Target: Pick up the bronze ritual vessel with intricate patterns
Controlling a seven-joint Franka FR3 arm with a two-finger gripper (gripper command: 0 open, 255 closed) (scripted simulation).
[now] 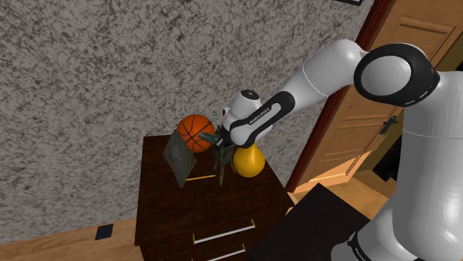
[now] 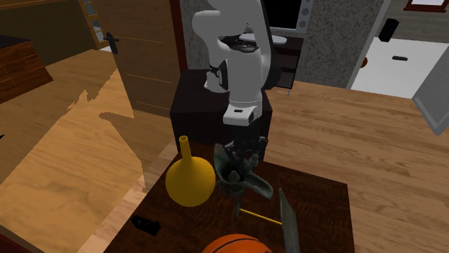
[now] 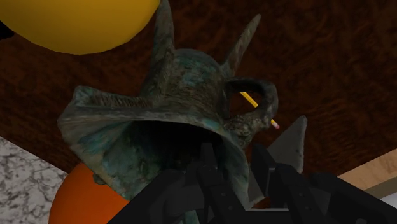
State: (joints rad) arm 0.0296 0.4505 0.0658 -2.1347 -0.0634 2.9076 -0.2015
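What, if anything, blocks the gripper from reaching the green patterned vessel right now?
Probably nothing, so yes, it reaches. The gripper is at the green vessel, its fingers either side of the rim wall and seemingly clamped on it. The yellow vase and basketball sit beside it, not between.

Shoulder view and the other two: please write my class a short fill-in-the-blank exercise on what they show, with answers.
1. The gripper clasps the green-patinated vessel by its ____.
2. The long-necked vase beside that vessel is coloured ____.
3. The orange ball on the dark dresser is a ____.
Missing words: rim; yellow; basketball.
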